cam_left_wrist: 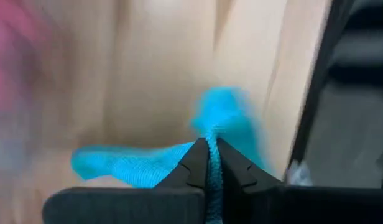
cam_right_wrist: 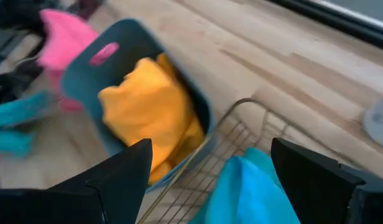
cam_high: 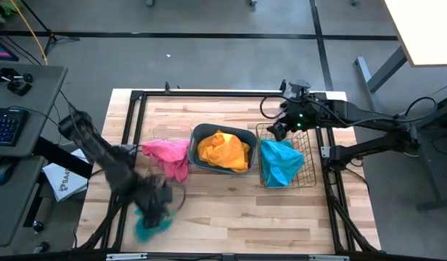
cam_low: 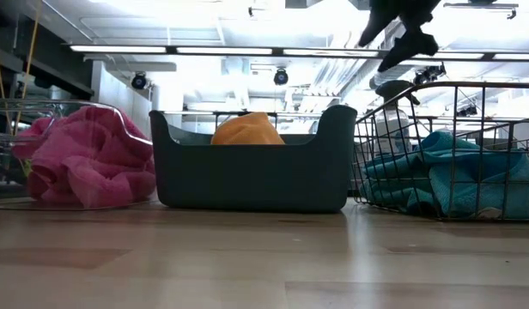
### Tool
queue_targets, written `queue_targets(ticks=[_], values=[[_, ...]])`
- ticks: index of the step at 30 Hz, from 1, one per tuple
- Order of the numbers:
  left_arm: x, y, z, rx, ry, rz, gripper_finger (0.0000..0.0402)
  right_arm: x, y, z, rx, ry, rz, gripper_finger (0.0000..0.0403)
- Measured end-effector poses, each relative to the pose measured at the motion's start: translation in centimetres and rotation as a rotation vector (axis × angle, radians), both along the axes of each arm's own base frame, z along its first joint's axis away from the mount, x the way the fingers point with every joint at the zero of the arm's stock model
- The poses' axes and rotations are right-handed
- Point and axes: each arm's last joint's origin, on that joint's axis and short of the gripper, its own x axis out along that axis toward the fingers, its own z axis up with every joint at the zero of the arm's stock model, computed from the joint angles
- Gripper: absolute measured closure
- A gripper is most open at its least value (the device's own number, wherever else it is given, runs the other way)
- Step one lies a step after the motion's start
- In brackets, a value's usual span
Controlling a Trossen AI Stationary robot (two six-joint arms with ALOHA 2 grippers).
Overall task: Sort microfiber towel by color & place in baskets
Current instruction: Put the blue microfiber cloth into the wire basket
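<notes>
Three containers stand in a row across the middle of the wooden desk point(cam_high: 231, 210), each already holding cloth. On the left, a clear plastic box point(cam_high: 164, 135) carries a hot pink towel point(cam_high: 169, 154) that spills over its left edge. In the centre, a dark teal tub point(cam_high: 222, 148) holds an orange-yellow towel point(cam_high: 223, 150). On the right, a wire-mesh basket point(cam_high: 305, 158) contains a turquoise towel point(cam_high: 279, 161) bunched toward its left side.

The left gripper point(cam_high: 157, 205) is down at the near left of the desk, in front of the clear box, its jaws closed on a second turquoise towel point(cam_high: 151, 226). In the left wrist view that cloth point(cam_left_wrist: 224, 112) is pinched between the two dark fingers point(cam_left_wrist: 194, 163), with a fold trailing off to one side over the wood. The towel is well apart from the wire-mesh basket, with the pink box and the teal tub lying between them.

The right gripper point(cam_high: 279, 129) hovers over the far left corner of the wire-mesh basket, just beside the teal tub's far right corner. Its jaws stand wide apart and empty; the right wrist view looks down between them onto the orange-yellow towel point(cam_right_wrist: 151, 109) in the tub point(cam_right_wrist: 86, 68) and the turquoise towel point(cam_right_wrist: 247, 186) in the basket point(cam_right_wrist: 241, 134).

From desk height, the pink towel point(cam_low: 84, 154), the tub point(cam_low: 252, 172) and the basket point(cam_low: 453, 146) line up left to right, with the right arm overhead.
</notes>
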Motion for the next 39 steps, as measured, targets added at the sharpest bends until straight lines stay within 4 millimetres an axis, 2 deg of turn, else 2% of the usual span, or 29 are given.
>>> queue_targets(ticks=[4,9,14,17,21,27,34,39], values=[[3.0,4.5,5.3,-0.007,-0.254,0.112,0.0401,-1.0,0.9,0.9,0.016,-0.048,0.086,0.0078],[7.7,9.0,11.2,0.116,-0.6,0.151,0.0401,-3.6,2.1,2.8,-0.012,-0.17,0.138,0.0078],[13.5,12.6,14.5,0.286,-0.921,0.144,0.0401,-7.0,2.5,5.1,-0.087,-0.353,0.103,0.0078],[16.9,14.5,15.4,0.355,-1.076,0.14,0.0401,-8.9,2.5,5.9,-0.144,-0.419,0.046,0.0078],[21.1,16.6,14.8,0.395,-1.218,0.113,0.0401,-10.5,2.4,6.3,-0.196,-0.455,-0.018,0.0078],[26.2,18.9,11.7,0.355,-1.299,0.07,0.0401,-11.0,2.3,6.5,-0.235,-0.465,-0.077,0.0078],[30.2,19.9,6.0,0.287,-1.294,0.142,0.04,-9.6,2.1,6.1,-0.242,-0.416,-0.085,0.0078],[32.0,19.9,2.6,0.227,-1.295,0.201,0.0389,-7.9,2.0,5.6,-0.239,-0.362,-0.079,0.0078]])
